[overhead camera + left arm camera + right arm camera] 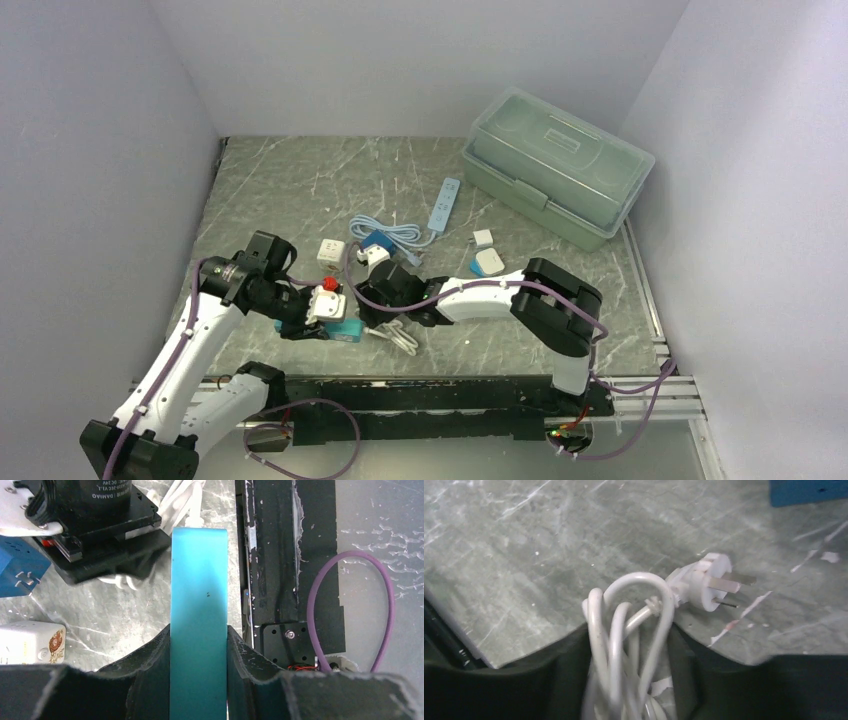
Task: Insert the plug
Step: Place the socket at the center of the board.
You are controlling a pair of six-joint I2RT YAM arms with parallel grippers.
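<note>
Plug (706, 582): white, round-bodied, flat metal pins pointing right in the right wrist view, low over or on the grey marble tabletop (549, 545); cannot tell which. Joined to a white cable (596, 625), bundled in loops just behind it. Right gripper (630, 630) around that bundle, one dark finger (564, 670) on each side of the loops, plug sticking out past the fingertips. Finger edges blurred, so whether the grip is firm is not readable. Corner of a blue casing (809, 490) at the top right of that view, apart from the pins.

Left gripper (199, 642) pressed onto a teal-blue block (199, 580), clamped by its two broad sides, narrow face toward the wrist camera, far end reaching toward white cable loops beyond it. Socket face hidden from that view. Seen from above, held near the front edge of the table, just left of the cable bundle and the right gripper. Black motor housing (95, 510) of the right arm close beside the block, up and to the left in the left wrist view. Black front rail (280, 555) and a purple wire loop (350, 605) to the right of the block.

Also in the left wrist view: blue socket cube (20, 575) and, nearer, a white cube adapter (32, 642), both on the tabletop, apart from the block.

Further back in the top view: white-and-blue power strip (444, 203) with a coiled pale blue lead (385, 230), two small white adapters (486, 250), and a pale green lidded storage box (555, 165) at the far right corner.
</note>
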